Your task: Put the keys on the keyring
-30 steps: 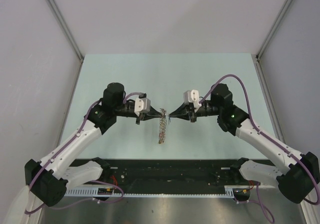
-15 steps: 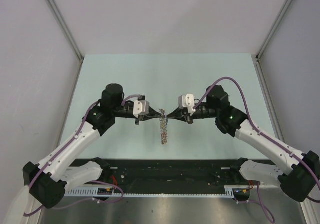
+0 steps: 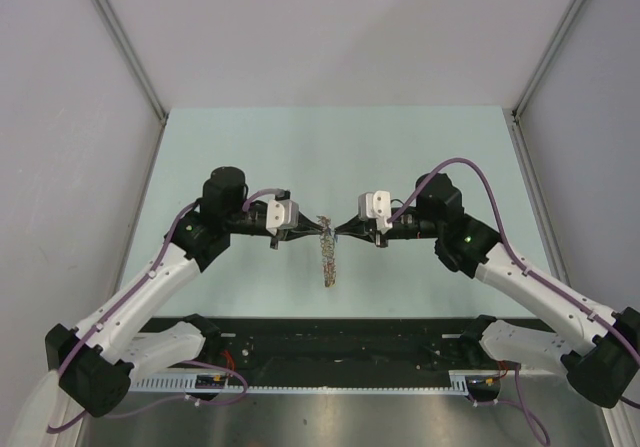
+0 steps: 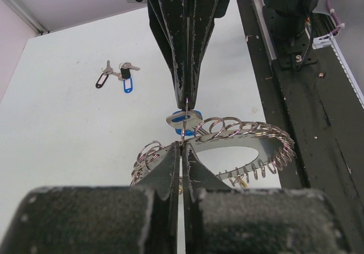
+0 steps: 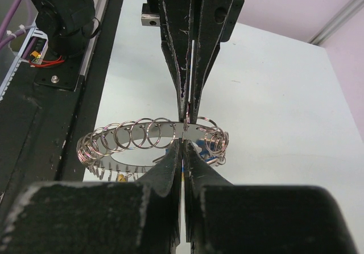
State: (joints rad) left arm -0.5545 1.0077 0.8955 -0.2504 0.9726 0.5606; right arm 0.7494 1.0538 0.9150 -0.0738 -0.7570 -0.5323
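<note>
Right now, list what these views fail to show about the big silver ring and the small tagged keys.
- Top view: large silver keyring hangs edge-on; what is strung on it is too small to separate.
- Top view: loose black-tagged and blue-tagged keys, plain from the left wrist, cannot be found.
- Wrist views: the shut left gripper and right gripper tips cover what each pinches.

The keyring [image 4: 227,130] is bright, glossy silver metal: a smooth band strung with thin wire loops. The left end effector [image 4: 182,152] and right end effector [image 4: 186,98] are matt black plastic, scuffed and flecked pale along their edges. Loose keys [image 4: 116,76] are silver metal with glossy plastic tags, one blue and one black. The counter [image 4: 68,140] is smooth, matt and pale.
</note>
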